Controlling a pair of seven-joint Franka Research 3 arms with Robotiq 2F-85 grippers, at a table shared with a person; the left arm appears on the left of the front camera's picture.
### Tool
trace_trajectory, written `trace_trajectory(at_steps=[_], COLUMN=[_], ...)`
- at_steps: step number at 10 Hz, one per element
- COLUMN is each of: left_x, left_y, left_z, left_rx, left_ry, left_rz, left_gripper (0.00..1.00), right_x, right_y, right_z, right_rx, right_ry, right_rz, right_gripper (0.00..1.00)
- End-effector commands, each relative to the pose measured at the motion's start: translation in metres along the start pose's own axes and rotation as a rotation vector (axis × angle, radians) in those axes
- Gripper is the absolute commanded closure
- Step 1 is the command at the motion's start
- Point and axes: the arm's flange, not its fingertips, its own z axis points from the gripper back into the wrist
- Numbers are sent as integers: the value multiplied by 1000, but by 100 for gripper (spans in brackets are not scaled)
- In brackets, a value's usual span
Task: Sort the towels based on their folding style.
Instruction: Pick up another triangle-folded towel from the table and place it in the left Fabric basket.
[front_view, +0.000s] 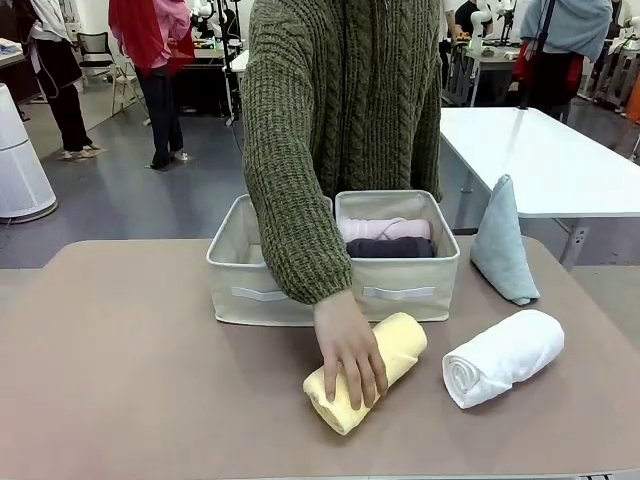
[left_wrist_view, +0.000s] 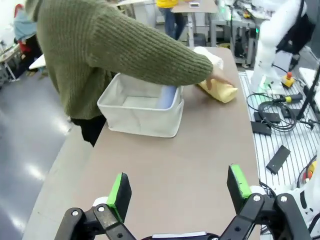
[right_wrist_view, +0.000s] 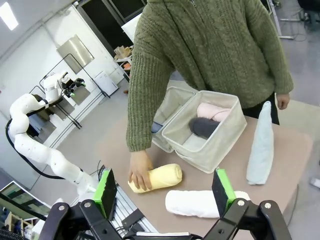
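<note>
Crossing left bin (front_view: 232, 262): sleeve (front_view: 290, 200) | person's hand (front_view: 350, 352) on yellow towel (front_view: 402, 345) (white towel (front_view: 505, 357) near)

No legible text, label, brand, number or sign stands on the towels (front_view: 505, 357), bins (front_view: 400, 292) or table (front_view: 130, 370).

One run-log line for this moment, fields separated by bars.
left gripper open | right gripper open | person's hand on yellow roll | pink roll, dark grey roll in right bin | white roll, grey-green cone on table
</note>
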Motion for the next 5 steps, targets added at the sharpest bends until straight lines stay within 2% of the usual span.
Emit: trace_trajectory(at_steps=[1, 4, 5], left_x=[-7, -20, -24], left_y=[2, 3, 1], left_z=[10, 23, 19], left_rx=[45, 106, 63], left_ry=[-45, -96, -46], left_rz=[44, 97, 58], left_gripper=[0, 0, 0], right_x=[1, 1, 1], right_y=[-1, -1, -1], right_z=[0, 0, 0], right_rx=[17, 17, 17], right_ry=[-18, -18, -18], right_rz=[17, 17, 17], right_gripper=[0, 0, 0])
